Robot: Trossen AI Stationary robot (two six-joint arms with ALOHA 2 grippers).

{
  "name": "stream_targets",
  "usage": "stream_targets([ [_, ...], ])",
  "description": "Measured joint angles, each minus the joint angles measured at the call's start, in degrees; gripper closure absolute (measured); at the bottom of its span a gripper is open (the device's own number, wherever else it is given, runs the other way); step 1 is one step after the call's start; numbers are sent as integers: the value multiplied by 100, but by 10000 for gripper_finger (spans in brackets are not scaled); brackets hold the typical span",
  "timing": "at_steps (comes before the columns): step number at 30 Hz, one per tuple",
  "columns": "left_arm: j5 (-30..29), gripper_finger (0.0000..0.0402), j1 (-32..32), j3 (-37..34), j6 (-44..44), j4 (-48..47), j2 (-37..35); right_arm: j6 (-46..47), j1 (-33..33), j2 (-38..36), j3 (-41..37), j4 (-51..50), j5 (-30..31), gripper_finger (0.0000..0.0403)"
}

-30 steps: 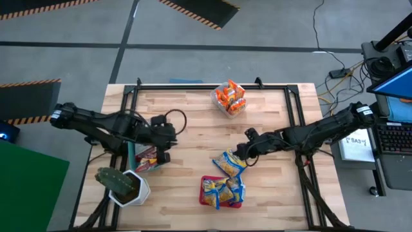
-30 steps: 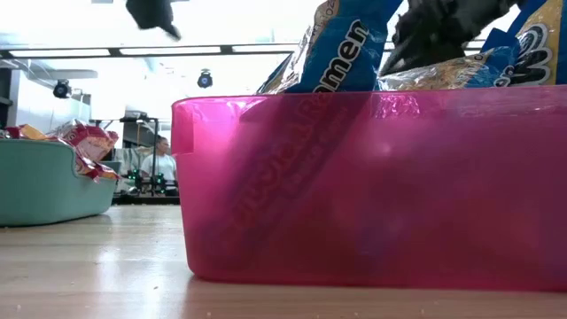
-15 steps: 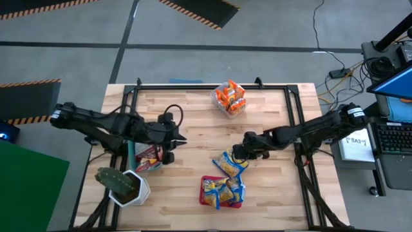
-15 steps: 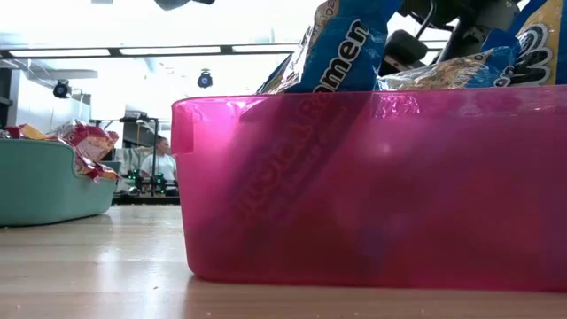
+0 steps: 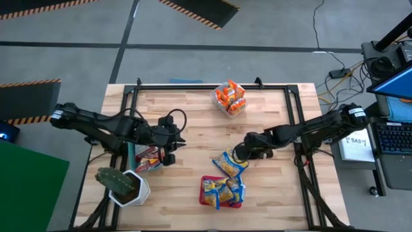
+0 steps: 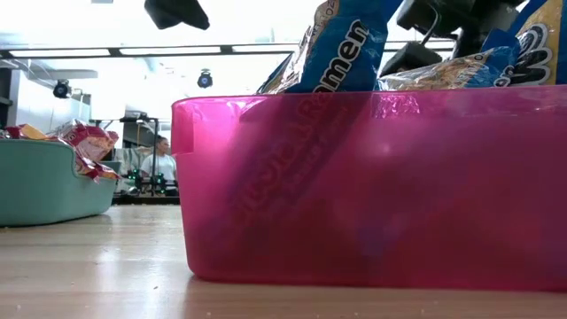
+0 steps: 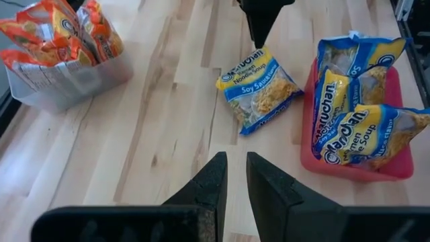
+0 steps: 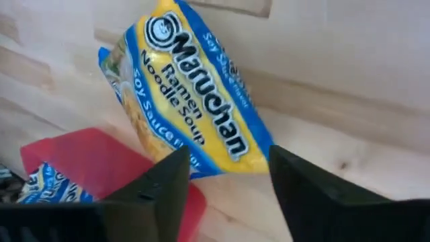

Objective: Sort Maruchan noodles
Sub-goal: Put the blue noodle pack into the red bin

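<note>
One blue-and-yellow Maruchan packet (image 5: 230, 164) lies flat on the wood just beyond the red bin (image 5: 203, 193), which holds several more blue-and-yellow packets (image 7: 356, 114). My right gripper (image 8: 228, 158) is open. It slants down at the loose packet (image 8: 191, 94) from the table's right, one finger on either side of the packet's end. My left gripper (image 7: 235, 176) hovers mid-table by the teal bin (image 5: 133, 154), its fingers nearly together with nothing between them. Orange packets (image 5: 230, 96) fill the clear bin at the far edge. Silver-and-red packets (image 6: 84, 142) sit in the teal bin. My right gripper's open fingers (image 8: 164, 185) stand astride the loose packet's end nearest the gripper (image 8: 225, 158), slanting down from the table's right. I cannot tell whether either finger touches it. The packet lies flat on the table.
A potted cactus (image 5: 119, 183) stands at the near left, just in front of the teal bin. Black frame rails (image 5: 293, 109) run along the table's left, right and far sides. Bare wood lies between the clear bin and the loose packet.
My right gripper has moved down, closing in over the loose packet, which stays where it was. My left gripper has shifted a little toward the table's right.
</note>
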Motion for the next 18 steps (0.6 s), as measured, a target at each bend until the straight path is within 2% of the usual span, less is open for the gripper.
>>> stream_targets([
  [6,11,362,41,-85,-24,17,31,-746,-278,0,-422,373,-80,155],
  [11,11,362,59,-85,-97,35,83,-924,-438,0,-945,1585,-685,128],
  [18,12,362,63,-85,-236,53,178,-622,-458,106,-1626,3297,-722,115],
])
